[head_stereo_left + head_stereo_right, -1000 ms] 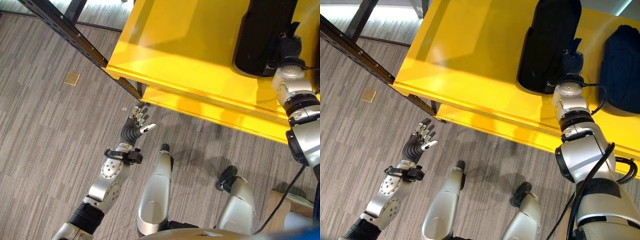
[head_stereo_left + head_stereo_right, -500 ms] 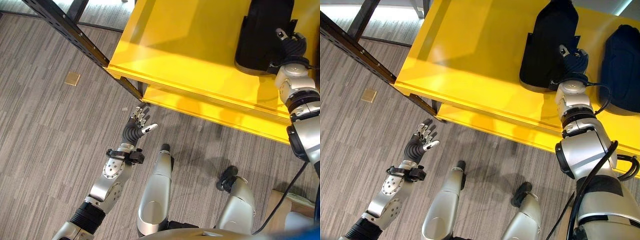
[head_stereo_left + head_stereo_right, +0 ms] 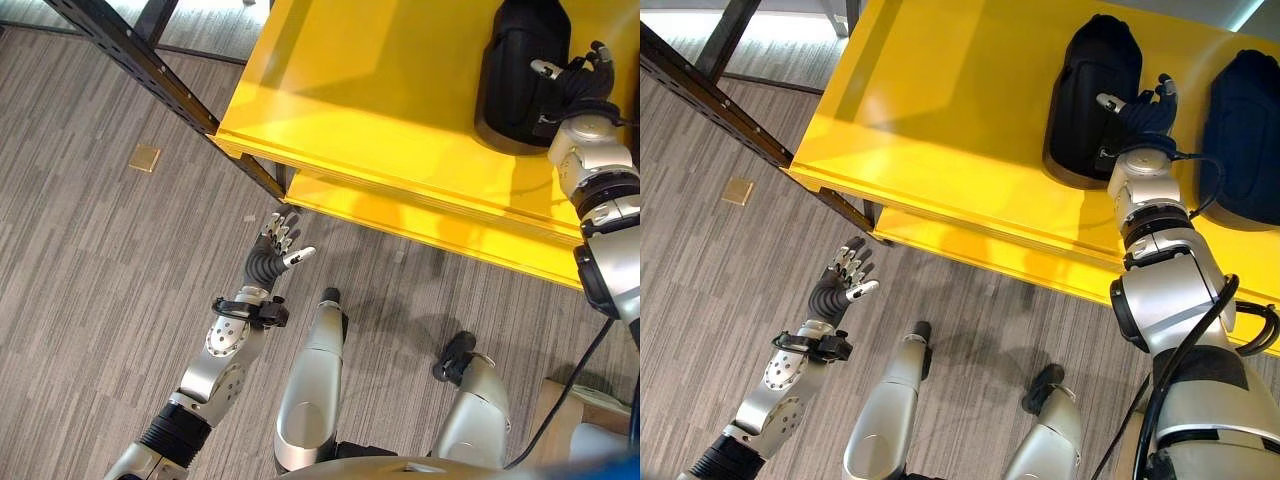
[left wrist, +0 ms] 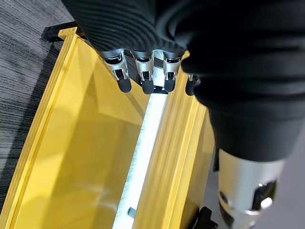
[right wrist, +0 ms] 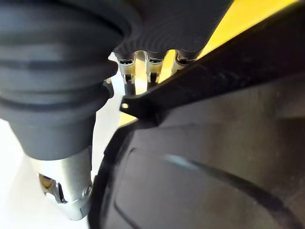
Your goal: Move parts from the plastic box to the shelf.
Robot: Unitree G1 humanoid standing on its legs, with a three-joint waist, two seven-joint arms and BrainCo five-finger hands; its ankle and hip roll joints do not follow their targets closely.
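Observation:
A black moulded part [image 3: 1088, 95] lies on the yellow shelf [image 3: 940, 110]. My right hand [image 3: 1137, 112] is right beside it on its right, open, with fingers spread and nothing in them. In the right wrist view the straight fingers [image 5: 148, 67] reach past the black part [image 5: 214, 167], which lies close alongside. A second black part [image 3: 1245, 125] rests further right on the same shelf. My left hand [image 3: 272, 255] hangs open over the grey floor, below the shelf's front edge, and its fingers [image 4: 143, 76] point at the yellow shelf [image 4: 71, 157].
A dark perforated rack post [image 3: 140, 62] slants down to the shelf's front left corner. A lower yellow shelf lip [image 3: 420, 225] juts out under the top one. A small tan square [image 3: 144, 157] lies on the floor to the left.
My right hand has let go of the black part and spread its fingers, drawing off to the part's right. The part now lies settled on the shelf. The left hand has held still.

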